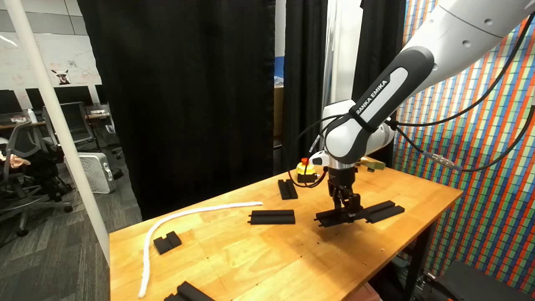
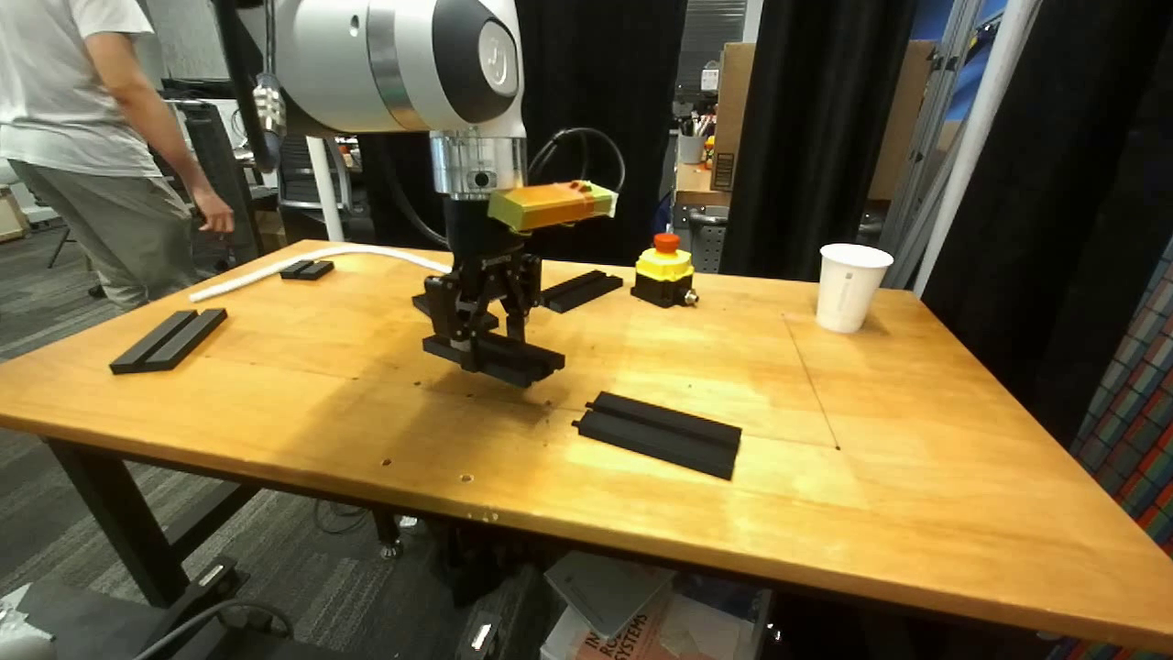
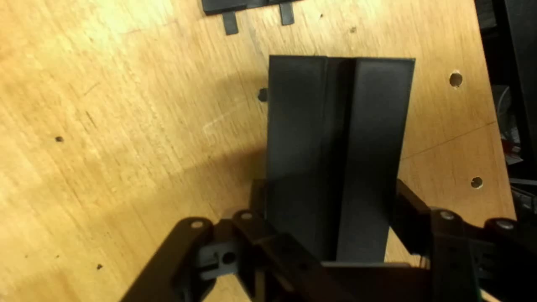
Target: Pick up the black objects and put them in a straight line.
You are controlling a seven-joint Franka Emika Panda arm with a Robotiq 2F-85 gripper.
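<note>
Bar (image 3: 335,155) held near mid-length in the end effector (image 3: 333,201), jaws closed down to its width, pressing both long edges; flat end juts toward 12 o'clock in the wrist view. Seems just off the table (image 2: 916,440), contact hard to tell. Next bar (image 2: 660,434) lies on the table at 4 o'clock from the held one in an exterior view, pegs (image 3: 230,23) facing it, a gap between. Likely handling: light, stiff, probably plastic; matte sides ought to grip well enough, slim pegs could snap if forced. Best hold, I'd judge: long edges at mid-length, square to the groove (image 3: 339,105); taken well off-centre, the free end may dip or swing when it meets the pegs
</note>
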